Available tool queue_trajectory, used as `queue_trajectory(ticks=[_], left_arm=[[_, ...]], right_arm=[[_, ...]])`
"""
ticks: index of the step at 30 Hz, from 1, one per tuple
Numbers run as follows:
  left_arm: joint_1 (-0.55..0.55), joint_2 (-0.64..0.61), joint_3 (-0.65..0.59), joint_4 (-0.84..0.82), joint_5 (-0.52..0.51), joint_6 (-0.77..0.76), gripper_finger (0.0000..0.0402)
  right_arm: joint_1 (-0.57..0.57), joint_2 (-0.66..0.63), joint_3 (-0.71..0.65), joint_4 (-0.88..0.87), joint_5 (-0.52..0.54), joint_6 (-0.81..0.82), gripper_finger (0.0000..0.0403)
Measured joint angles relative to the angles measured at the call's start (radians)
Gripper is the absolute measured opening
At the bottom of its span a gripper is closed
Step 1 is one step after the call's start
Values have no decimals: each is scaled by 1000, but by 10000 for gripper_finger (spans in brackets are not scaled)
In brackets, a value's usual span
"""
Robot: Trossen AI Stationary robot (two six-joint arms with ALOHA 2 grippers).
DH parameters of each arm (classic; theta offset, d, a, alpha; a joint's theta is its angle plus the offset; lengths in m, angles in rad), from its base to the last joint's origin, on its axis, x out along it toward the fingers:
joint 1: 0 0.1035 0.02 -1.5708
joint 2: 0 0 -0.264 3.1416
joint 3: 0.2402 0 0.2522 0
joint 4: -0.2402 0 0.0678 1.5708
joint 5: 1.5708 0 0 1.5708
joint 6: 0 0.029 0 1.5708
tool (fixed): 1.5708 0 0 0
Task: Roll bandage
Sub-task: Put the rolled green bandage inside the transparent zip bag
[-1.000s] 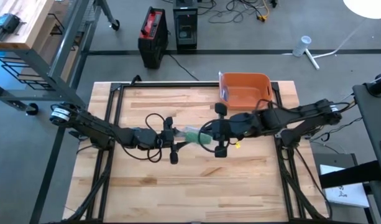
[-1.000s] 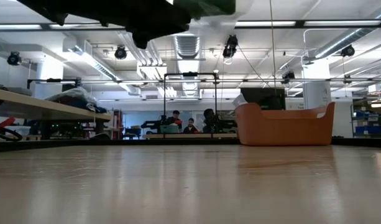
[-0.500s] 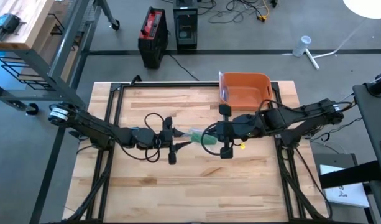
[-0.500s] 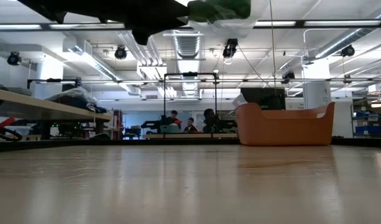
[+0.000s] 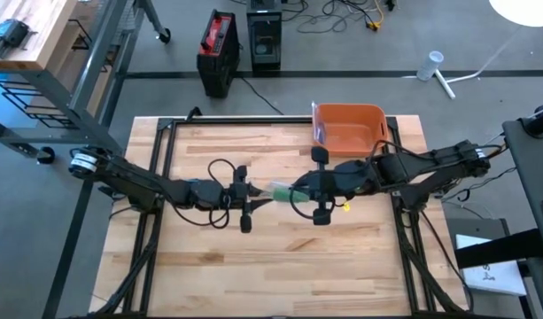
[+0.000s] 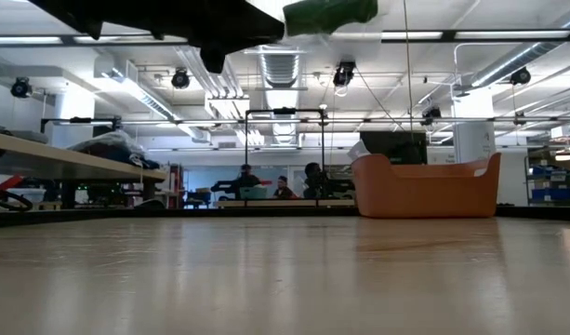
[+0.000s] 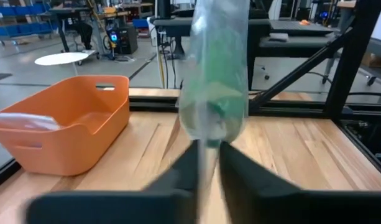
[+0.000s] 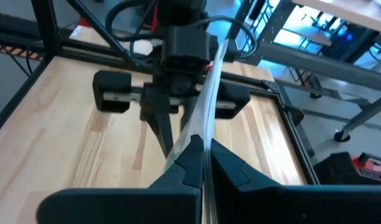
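Hanging lengthwise between left end effector and right end effector, right clenching bandage above worktop, left still closing on it.

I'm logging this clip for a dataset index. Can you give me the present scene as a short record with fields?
setting: wooden table, two arms meeting over its middle
item handled: green bandage in a clear wrapper, held above the table
left claw: closing on one end of the wrapper
right claw: shut on the other end
also present: orange bin at the table's far edge, right side
background: people at desks beyond the table in the low view
task status: no rolling visible yet
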Motion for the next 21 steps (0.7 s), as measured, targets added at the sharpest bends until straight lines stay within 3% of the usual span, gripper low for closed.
queue_trajectory(ticks=[2,7,14,21], left_arm=[[0,8,0,20,0,6,14],[-1,19,-1,49,0,12,3],[-1,21,-2,72,0,14,1],[-1,21,-2,102,0,8,11]], right_arm=[[0,-1,0,24,0,-2,2],[0,-2,-1,86,1,-19,2],[-1,-2,-1,262,1,-66,2],[0,-1,-1,270,1,-68,2]])
